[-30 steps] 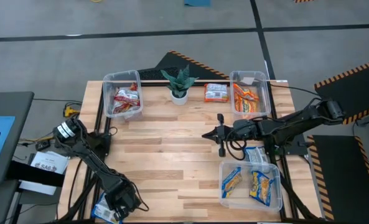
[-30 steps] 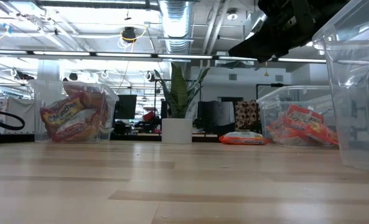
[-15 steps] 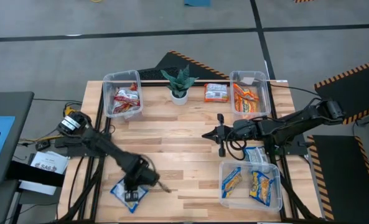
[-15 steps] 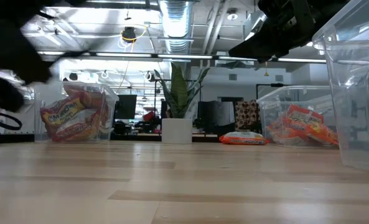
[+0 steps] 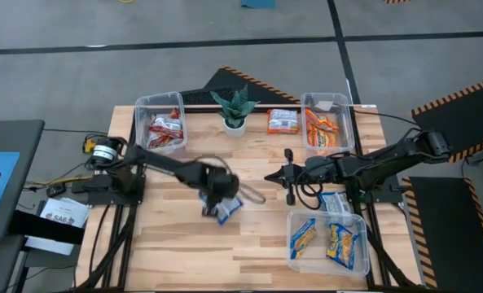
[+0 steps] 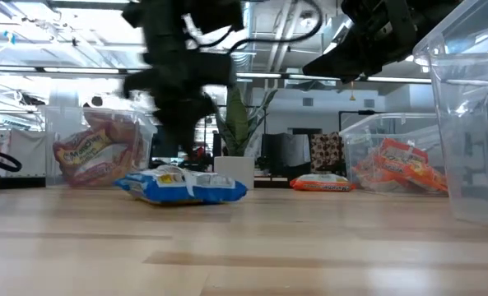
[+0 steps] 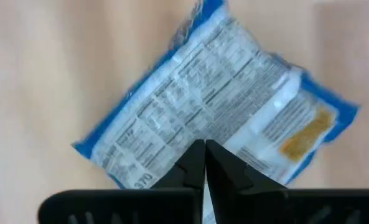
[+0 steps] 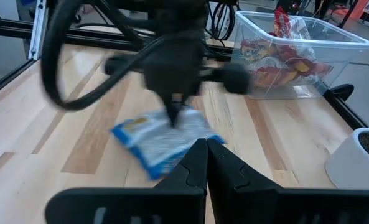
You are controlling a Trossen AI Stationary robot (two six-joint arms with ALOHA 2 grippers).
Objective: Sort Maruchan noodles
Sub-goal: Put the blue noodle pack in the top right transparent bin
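Note:
My left gripper (image 5: 219, 198) is over the middle of the table, pointing steeply down, shut on a blue-and-white Maruchan noodle packet (image 5: 226, 208). The low view shows that packet (image 6: 182, 187) level and close above the wood. My right gripper (image 5: 267, 177) hangs shut and holds nothing, just right of the packet, its fingers pointing toward the table's left. An orange packet (image 5: 283, 121) lies flat on the table at the far side. More blue-and-white packets (image 5: 336, 203) lie by the right arm. My left gripper pinches the packet near the middle of its printed back face (image 7: 200, 134) between its two shut fingers. The fingers (image 8: 175, 115) come from above, pointing steeply down. The packet hangs roughly level below them; whether its underside clears the table I cannot tell.
A clear bin (image 5: 160, 122) with red-and-white packets stands far left, one (image 5: 328, 122) with orange packets far right, and one (image 5: 327, 240) with yellow-and-blue packets near right. A potted plant (image 5: 234, 110) stands between the far bins. Bare wood lies on the near left.
My left gripper has swung from the table's near left corner toward the right and far side, to the middle, rolling its wrist on the way. The blue-and-white packet has travelled with it, shut in its fingers. My right arm has kept still.

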